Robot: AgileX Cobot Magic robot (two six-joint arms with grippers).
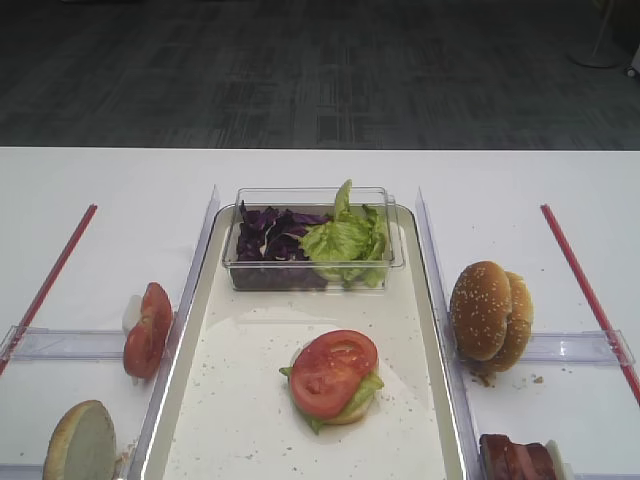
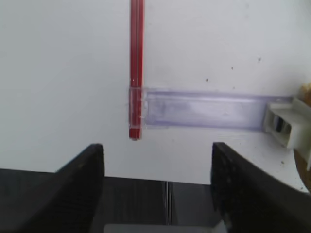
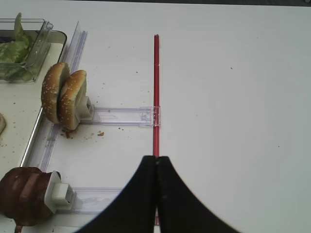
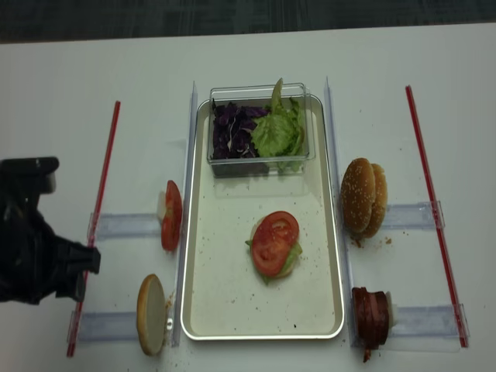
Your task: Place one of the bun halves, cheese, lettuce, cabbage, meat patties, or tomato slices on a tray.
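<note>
Left gripper [image 2: 158, 194] gapes wide, empty; the soft, slippery red tomato slices [image 1: 147, 330], frame left, likely need edge grips.

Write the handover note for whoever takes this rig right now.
Left tool: open, empty, over the white table left of the tray.
Right tool: shut, empty, right of the tray.
Long silver-rimmed tray: red tomato slice on green lettuce and a bun base; clear tub of purple cabbage and lettuce.
Outside: tomato slices, pale bun half left; seeded buns, dark patties right.
Left: patty, top bun.
</note>
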